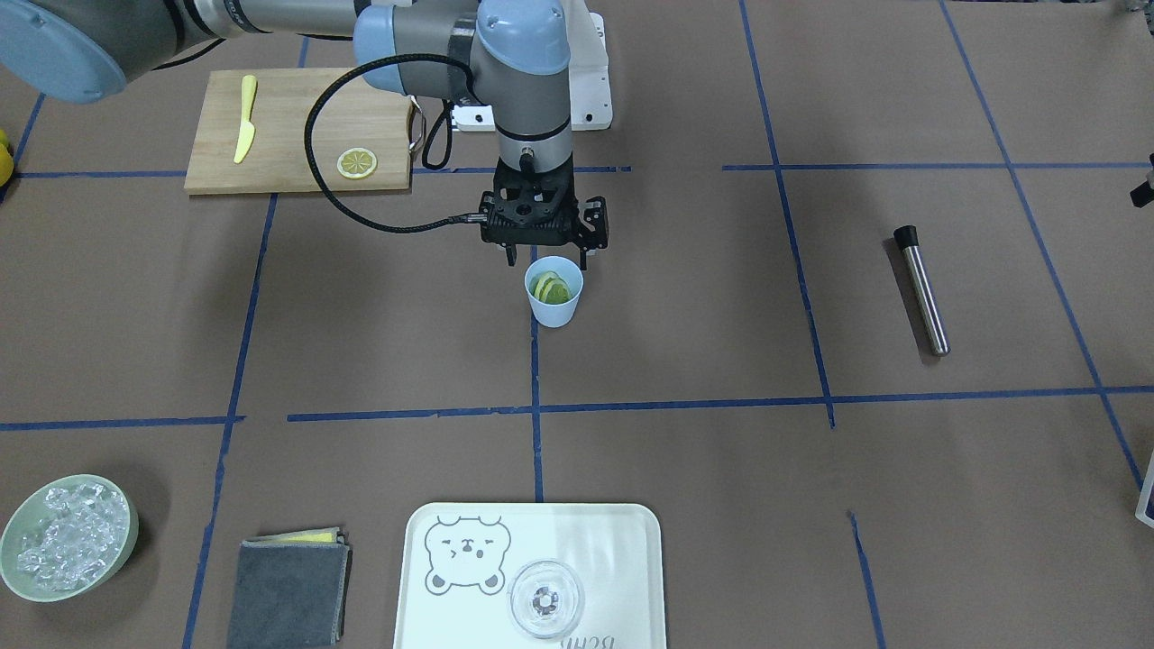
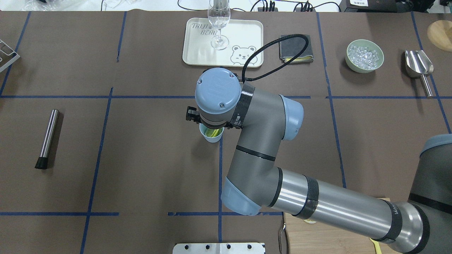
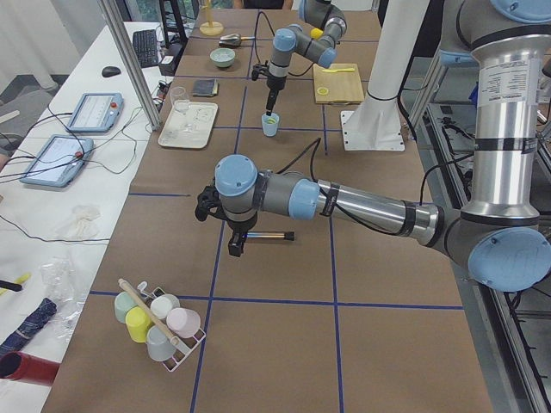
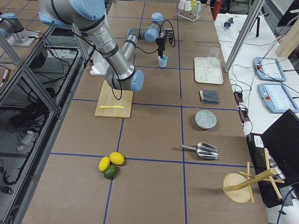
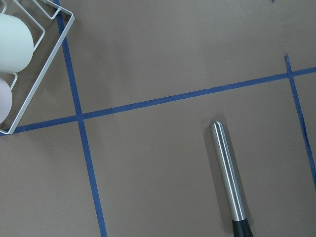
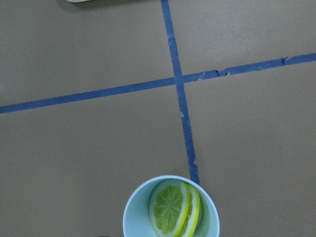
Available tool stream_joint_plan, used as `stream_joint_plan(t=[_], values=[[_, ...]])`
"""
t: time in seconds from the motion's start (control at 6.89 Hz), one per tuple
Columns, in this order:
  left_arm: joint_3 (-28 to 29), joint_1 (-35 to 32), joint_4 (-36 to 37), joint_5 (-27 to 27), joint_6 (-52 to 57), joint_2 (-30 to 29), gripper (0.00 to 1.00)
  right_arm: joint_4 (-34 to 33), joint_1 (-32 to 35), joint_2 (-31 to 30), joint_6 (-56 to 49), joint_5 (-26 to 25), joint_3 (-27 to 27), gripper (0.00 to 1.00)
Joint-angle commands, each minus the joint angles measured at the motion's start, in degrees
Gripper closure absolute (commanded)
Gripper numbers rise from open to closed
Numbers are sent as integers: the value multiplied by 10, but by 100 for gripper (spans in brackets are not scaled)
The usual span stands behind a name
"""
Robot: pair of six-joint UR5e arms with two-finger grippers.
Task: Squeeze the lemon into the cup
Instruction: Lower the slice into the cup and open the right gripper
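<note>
The light-blue cup point(image 1: 554, 305) stands upright at the table's middle on a blue tape line, with two lemon slices point(image 1: 551, 288) on edge inside it. The right wrist view looks straight down on the cup point(image 6: 129, 213) and the slices point(image 6: 170, 210). My right gripper point(image 1: 547, 260) hangs just above the cup's far rim, its fingers spread wider than the cup and empty. Another lemon slice point(image 1: 357, 163) lies on the cutting board point(image 1: 288, 108). My left gripper point(image 3: 232, 248) shows in the exterior left view, over the steel muddler point(image 3: 271, 234), and its tip at the front view's right edge. It is wide open.
A yellow plastic knife point(image 1: 244, 131) lies on the board. The muddler point(image 1: 921, 290) lies far to the cup's side. A white tray point(image 1: 622, 559) with a clear glass point(image 1: 545, 599), a grey cloth point(image 1: 288, 590) and a green bowl of ice point(image 1: 68, 538) line the operators' edge.
</note>
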Motion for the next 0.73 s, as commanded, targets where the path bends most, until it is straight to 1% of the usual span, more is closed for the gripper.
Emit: stream_joint_plan(t=[0.0,0.15,0.29,0.44,0.58], values=[[10,31,-2,5,-54,-5,0,-7,21,-22,-1,28,40,0],[20,76,-47,8,-130,-10,0,-7,37,-105,-8,43,129,0],[46,121,-148,45,-238,-10,0,-6,63,-170,-21,78,188,0],[74,188,-233,100,-334,-10,0,-3,76,-228,-78,85,234,0],[100,234,-277,129,-376,-16,1,0,87,-278,-114,86,257,0]])
